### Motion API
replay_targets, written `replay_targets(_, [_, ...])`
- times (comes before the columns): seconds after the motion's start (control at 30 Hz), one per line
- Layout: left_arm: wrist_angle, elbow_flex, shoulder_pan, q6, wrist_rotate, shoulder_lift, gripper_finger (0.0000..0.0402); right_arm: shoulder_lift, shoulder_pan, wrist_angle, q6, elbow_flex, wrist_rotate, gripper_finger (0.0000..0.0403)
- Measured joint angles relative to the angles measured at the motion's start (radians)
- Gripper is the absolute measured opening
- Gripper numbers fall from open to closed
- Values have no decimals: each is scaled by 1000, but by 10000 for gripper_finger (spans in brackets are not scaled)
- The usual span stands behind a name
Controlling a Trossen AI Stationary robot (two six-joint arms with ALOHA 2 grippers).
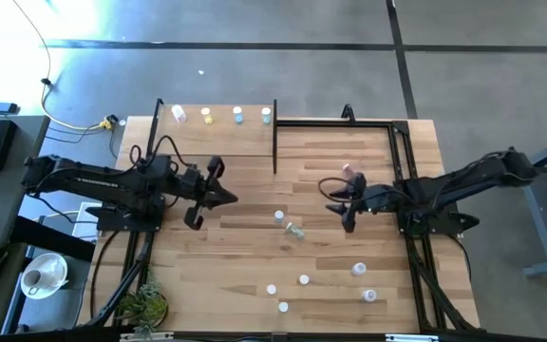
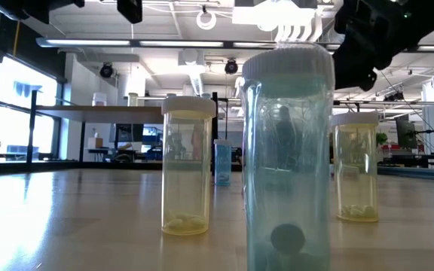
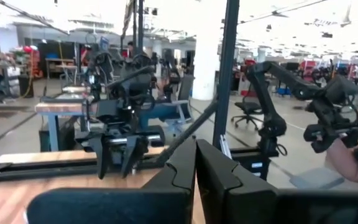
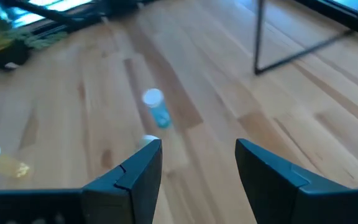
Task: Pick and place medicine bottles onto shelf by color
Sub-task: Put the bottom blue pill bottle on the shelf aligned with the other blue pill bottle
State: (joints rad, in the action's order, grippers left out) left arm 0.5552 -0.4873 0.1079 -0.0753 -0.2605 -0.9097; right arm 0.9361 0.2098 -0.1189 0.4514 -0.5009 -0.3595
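Pale-capped medicine bottles [image 1: 304, 279] lie scattered on the wood tabletop [image 1: 254, 256] — four already on the shelf [image 1: 218, 142]. Right claw [image 1: 342, 203] hovers wide open, empty, near a blue bottle [image 4: 157, 109]; left claw [image 1: 224, 198] — closed, empty.

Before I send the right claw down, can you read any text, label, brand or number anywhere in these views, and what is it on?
No text can be read in any view.
Medicine bottles in the low view: clear tinted walls, no label showing.
Small blue bottle farther back: it may carry a label, too small to read.
Bottles on the shelf in the high view: too small to read.
Room behind in the left wrist view: blurred, nothing readable.
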Motion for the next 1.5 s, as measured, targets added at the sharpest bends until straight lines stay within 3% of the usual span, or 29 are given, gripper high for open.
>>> replay_targets(0.23, [18,0,-11,1,2,-40,30,89,27,241,-67,54,5,195])
replay_targets(0.63, [18,0,-11,34,6,-50,128,315,26,564,-267,27,83,195])
replay_targets(0.83, [18,0,-11,34,7,-50,144,408,12,564,-306,-50,83,195])
replay_targets(1.5, [19,0,-10,35,10,-50,145,686,-53,493,-446,-251,179,195])
